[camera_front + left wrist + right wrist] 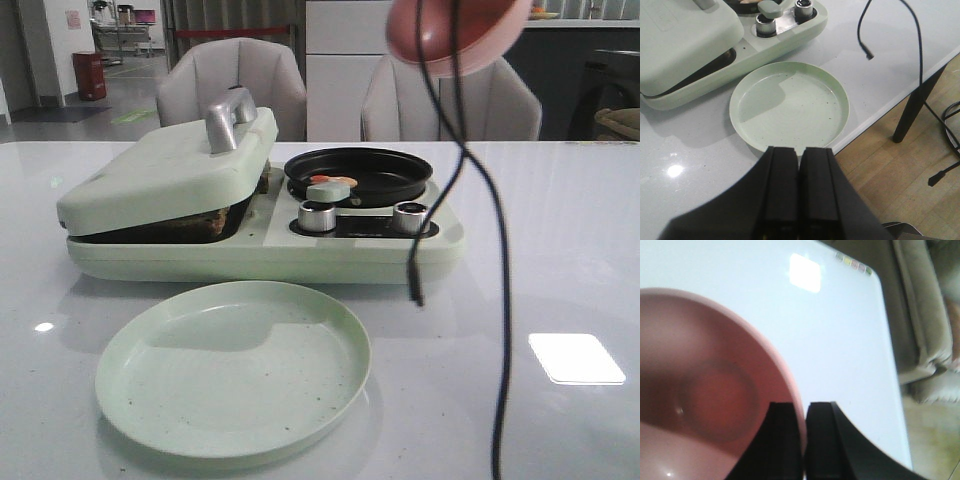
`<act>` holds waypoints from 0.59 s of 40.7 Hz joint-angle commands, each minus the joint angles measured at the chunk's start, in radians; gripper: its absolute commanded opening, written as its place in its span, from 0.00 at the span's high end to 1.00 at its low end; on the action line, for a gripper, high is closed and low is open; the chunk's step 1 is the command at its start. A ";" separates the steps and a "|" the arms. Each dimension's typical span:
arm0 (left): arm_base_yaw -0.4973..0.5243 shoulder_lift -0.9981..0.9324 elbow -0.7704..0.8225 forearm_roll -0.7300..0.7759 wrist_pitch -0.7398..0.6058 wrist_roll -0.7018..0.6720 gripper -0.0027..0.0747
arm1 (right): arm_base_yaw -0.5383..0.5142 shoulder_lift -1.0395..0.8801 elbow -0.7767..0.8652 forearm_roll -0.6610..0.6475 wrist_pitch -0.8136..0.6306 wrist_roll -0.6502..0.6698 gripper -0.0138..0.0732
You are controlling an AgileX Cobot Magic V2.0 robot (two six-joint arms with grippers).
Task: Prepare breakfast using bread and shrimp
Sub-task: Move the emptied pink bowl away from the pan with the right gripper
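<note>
The bread (208, 217) lies in the pale green breakfast maker (260, 250), under its nearly closed lid (170, 170); only a dark brown edge shows in the gap. The shrimp (333, 181) lies in the small black pan (358, 172) on the maker's right side. My right gripper (804, 406) is shut on the rim of an empty pink bowl (700, 390), which shows high above the pan in the front view (455, 30). My left gripper (800, 150) is shut and empty, above the near edge of the empty green plate (790, 107).
The green plate (232, 365) sits in front of the maker. Two knobs (317, 215) are on the maker's front. Black cables (500, 300) hang down at the right. The table edge (890, 107) is close to the plate. Two chairs stand behind the table.
</note>
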 commanded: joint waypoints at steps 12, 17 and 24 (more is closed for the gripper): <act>-0.003 0.007 -0.028 -0.020 -0.069 -0.004 0.84 | -0.368 -0.283 0.462 0.514 -0.042 -0.240 0.71; -0.003 0.007 -0.028 -0.020 -0.069 -0.004 0.84 | -0.479 -0.316 0.651 0.687 -0.171 -0.317 0.71; -0.003 0.007 -0.028 -0.020 -0.069 -0.004 0.84 | -0.568 -0.313 0.872 0.889 -0.422 -0.417 0.71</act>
